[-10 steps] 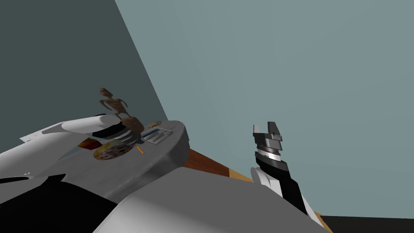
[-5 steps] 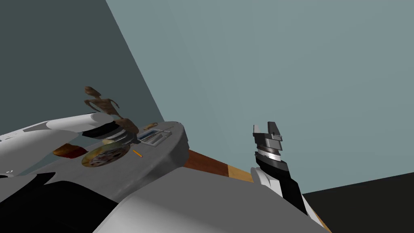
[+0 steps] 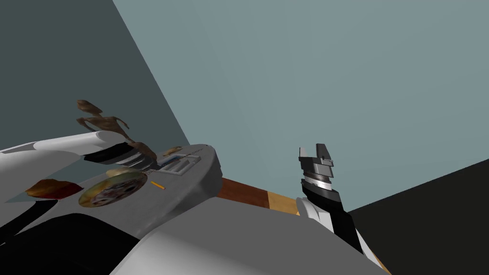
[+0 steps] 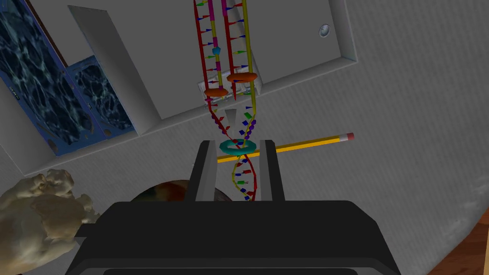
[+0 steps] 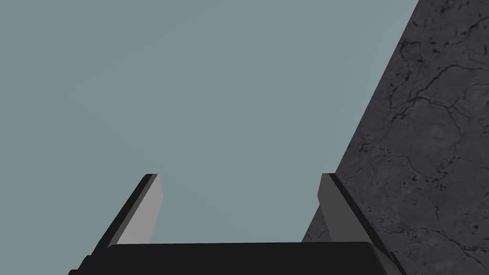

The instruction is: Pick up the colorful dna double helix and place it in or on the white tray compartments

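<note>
Clamping the helix [image 4: 216, 91] at its teal ring, the left gripper [image 4: 237, 145] hangs over the grey table [image 4: 382, 119]. The helix runs on from the fingers, past the pencil [image 4: 305, 143], towards the tray [image 4: 286, 38] beyond. In the head view the pencil lies at three o'clock of the plate [image 3: 112, 188] and the tray at two, while the right gripper [image 3: 316, 150] stands raised at three o'clock of the table, fingers apart.

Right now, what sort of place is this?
Probably a study or hobby corner of a house: yellow pencil and white compartment tray on a grey round-edged table, plus a colourful DNA double-helix model.
</note>
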Controlling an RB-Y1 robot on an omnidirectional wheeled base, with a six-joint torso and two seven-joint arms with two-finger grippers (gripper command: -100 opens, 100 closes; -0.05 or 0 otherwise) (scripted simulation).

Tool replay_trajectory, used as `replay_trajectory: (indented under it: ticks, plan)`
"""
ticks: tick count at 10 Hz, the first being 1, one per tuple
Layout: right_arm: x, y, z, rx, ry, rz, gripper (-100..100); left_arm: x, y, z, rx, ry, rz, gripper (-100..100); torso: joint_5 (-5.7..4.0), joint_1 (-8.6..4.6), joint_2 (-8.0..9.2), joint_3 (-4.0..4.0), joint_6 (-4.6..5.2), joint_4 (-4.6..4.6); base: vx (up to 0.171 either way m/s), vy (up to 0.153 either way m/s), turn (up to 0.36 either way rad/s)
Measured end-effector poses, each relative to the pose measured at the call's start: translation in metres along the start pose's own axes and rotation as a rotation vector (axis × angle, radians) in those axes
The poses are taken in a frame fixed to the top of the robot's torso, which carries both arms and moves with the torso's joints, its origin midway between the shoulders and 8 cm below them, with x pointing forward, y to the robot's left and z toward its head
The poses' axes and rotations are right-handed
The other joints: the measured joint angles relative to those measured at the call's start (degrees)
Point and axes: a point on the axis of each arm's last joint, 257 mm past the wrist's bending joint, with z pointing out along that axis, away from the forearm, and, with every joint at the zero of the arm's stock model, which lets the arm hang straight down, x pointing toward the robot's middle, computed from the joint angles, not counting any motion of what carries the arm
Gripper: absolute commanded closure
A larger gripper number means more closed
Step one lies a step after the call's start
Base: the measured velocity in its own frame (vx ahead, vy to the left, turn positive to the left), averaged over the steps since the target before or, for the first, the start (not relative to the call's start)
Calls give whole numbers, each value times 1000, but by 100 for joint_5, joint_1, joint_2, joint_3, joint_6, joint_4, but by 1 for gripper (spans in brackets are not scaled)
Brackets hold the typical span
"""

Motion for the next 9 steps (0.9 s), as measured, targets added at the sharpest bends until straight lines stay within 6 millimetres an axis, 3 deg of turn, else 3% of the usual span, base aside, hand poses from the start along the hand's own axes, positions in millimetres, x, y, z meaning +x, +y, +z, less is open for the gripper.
replay_trajectory:
  ticks: [9]
  plan:
    - [0, 0, 0, 0, 0, 0, 0, -33, -11, -20, -13, -2, -201, 100, 15, 51, -11, -7, -19, -4, -29, 80, -77]
